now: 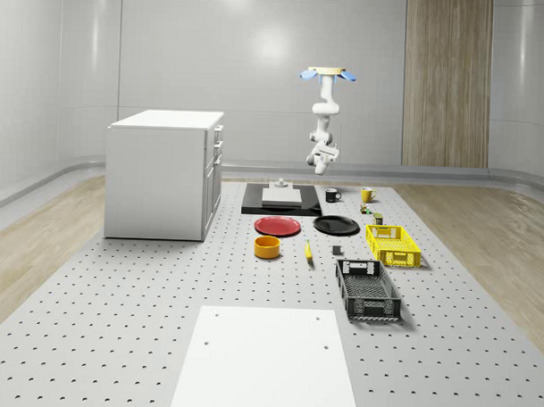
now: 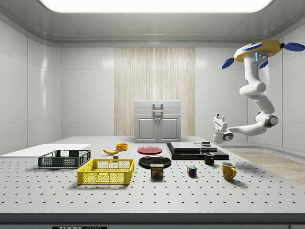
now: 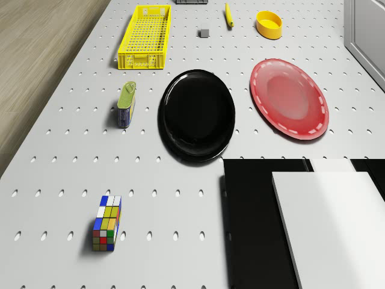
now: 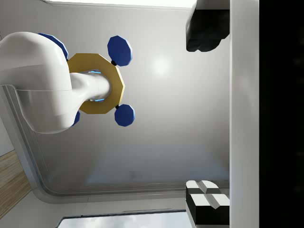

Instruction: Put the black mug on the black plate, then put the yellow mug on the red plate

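Black ceramic mug sits on the perforated grey table at twelve o'clock from the glossy black plate in the whole-scene view, white-walled room around, drone hovering above, empty two-finger gripper parted.

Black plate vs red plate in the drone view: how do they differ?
Colour: the black plate is plain glossy black all over, while the red plate is red with pale dashes around its rim. Neighbours: the black plate lies next to the tin can; the red plate lies nearer the yellow bowl. Both are round, lie flat on the table and carry no mug.
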You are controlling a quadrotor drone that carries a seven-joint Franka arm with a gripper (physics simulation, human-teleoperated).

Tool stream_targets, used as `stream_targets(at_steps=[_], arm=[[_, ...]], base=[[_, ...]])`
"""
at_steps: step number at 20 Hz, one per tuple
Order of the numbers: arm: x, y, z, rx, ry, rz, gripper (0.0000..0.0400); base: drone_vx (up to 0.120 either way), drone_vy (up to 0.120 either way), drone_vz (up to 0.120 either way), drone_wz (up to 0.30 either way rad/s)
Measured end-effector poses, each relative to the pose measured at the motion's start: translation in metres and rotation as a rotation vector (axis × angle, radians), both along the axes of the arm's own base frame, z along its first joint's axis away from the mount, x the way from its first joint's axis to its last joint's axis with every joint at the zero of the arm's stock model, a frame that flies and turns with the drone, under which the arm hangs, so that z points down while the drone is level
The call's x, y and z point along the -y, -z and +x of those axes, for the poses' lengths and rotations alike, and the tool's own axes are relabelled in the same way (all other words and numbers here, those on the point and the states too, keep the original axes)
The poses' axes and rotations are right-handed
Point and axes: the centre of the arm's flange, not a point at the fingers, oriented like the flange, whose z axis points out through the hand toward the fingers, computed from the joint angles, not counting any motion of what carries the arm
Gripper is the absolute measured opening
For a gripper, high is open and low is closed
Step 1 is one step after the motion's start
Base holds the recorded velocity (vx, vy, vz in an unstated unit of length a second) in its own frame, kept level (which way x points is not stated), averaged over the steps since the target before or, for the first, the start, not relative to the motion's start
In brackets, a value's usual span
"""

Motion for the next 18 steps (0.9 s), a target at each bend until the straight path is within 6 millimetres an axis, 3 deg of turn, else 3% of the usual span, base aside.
stream_targets(at_steps=[5,10,14,18], arm=[[-0.036,0.024,0.0,0.002,0.014,-0.44,0.04],[-0.064,0.093,0.003,0.002,0.04,-1.209,0.04],[-0.043,0.154,0.005,0.0,0.063,-1.863,0.04],[-0.01,0.182,0.006,-0.002,0.077,-2.309,0.04]], base=[[0.0,0.0,-0.12,0.0],[0.0,0.0,-0.12,0.0],[0.0,0.0,-0.12,0.0],[0.0,0.0,-0.12,0.0]])
